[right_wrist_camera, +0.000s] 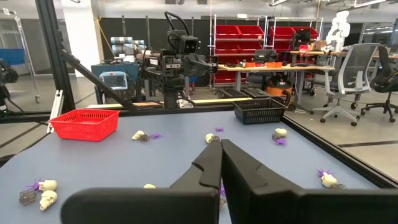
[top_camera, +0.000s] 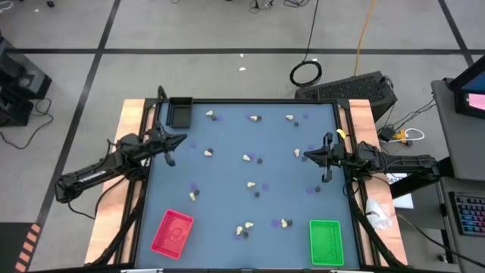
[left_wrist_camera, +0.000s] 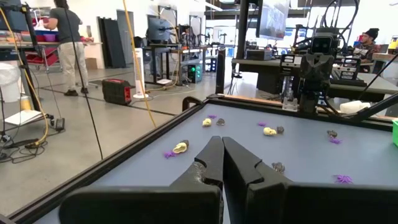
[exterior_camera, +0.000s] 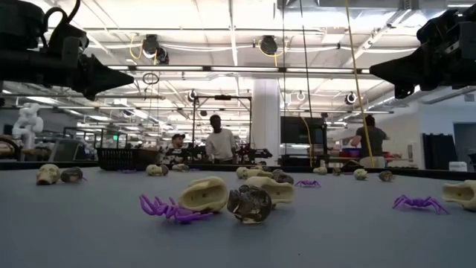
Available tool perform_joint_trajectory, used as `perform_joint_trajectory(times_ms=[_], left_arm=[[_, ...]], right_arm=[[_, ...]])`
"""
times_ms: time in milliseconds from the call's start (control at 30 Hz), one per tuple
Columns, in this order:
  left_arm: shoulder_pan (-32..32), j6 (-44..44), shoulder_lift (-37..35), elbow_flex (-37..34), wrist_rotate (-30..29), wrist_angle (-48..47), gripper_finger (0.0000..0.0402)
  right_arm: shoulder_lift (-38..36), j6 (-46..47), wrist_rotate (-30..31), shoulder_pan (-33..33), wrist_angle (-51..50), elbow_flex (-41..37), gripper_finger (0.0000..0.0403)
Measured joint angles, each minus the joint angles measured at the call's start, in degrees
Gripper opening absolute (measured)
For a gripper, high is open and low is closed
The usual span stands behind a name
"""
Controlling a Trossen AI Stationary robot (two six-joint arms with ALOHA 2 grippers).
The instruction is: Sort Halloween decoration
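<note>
Small Halloween decorations lie scattered over the blue-grey table [top_camera: 227, 205]: cream-white skull-like lumps [top_camera: 247, 158], dark lumps [top_camera: 259, 161] and flat purple spiders [exterior_camera: 168, 208]. Up close, a cream lump [exterior_camera: 204, 194] and a dark lump [exterior_camera: 250, 204] rest side by side on the table. My left gripper [top_camera: 182, 139] hangs shut above the table's left edge, touching nothing. My right gripper [top_camera: 306, 155] hangs shut above the right edge, also touching nothing. Each shows shut in its own wrist view, left gripper [left_wrist_camera: 222, 146] and right gripper [right_wrist_camera: 220, 147].
A black tray [top_camera: 180, 111] stands at the far left corner, a red tray [top_camera: 173, 233] at the near left and a green tray [top_camera: 326, 242] at the near right. People stand in the room beyond the table's far edge [exterior_camera: 220, 141].
</note>
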Motion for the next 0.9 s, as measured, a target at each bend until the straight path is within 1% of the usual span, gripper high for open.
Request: perform_joint_trajectory(times_ms=[133,200,233,367,467,533,633,700,767,833,900], left_arm=[[0.0,0.3,0.0,0.0,-0.2,0.1,0.0000],[0.2,1.4,0.0,0.0,-3.3,1.7,0.0000],[0.2,1.4,0.0,0.0,-4.0,2.8,0.0000],[0.1,1.4,0.0,0.0,-2.8,5.5,0.0000],[0.1,1.5,0.0,0.0,-2.7,8.9,0.0000],[0.1,1.4,0.0,0.0,-4.1,12.5,0.0000],[0.2,0.1,0.3,0.1,-4.6,15.8,0.0000],[0.2,0.1,0.9,0.9,-4.1,14.9,0.0000],[0.2,-0.1,2.5,1.8,-1.7,14.4,0.0000],[0.1,-0.4,4.7,2.9,0.3,14.6,0.0000],[0.2,-1.6,7.2,4.0,0.5,14.3,0.0000]], right_arm=[[0.0,0.0,0.0,0.0,0.0,0.0,0.0000],[0.0,0.0,0.0,0.0,0.0,0.0,0.0000],[0.0,0.0,0.0,0.0,0.0,0.0,0.0000],[0.0,0.0,0.0,0.0,0.0,0.0,0.0000],[0.0,0.0,0.0,0.0,0.0,0.0,0.0000],[0.0,0.0,0.0,0.0,0.0,0.0,0.0000],[0.0,0.0,0.0,0.0,0.0,0.0,0.0000],[0.0,0.0,0.0,0.0,0.0,0.0,0.0000],[0.0,0.0,0.0,0.0,0.0,0.0,0.0000],[0.0,0.0,0.0,0.0,0.0,0.0,0.0000],[0.0,0.0,0.0,0.0,0.0,0.0,0.0000]])
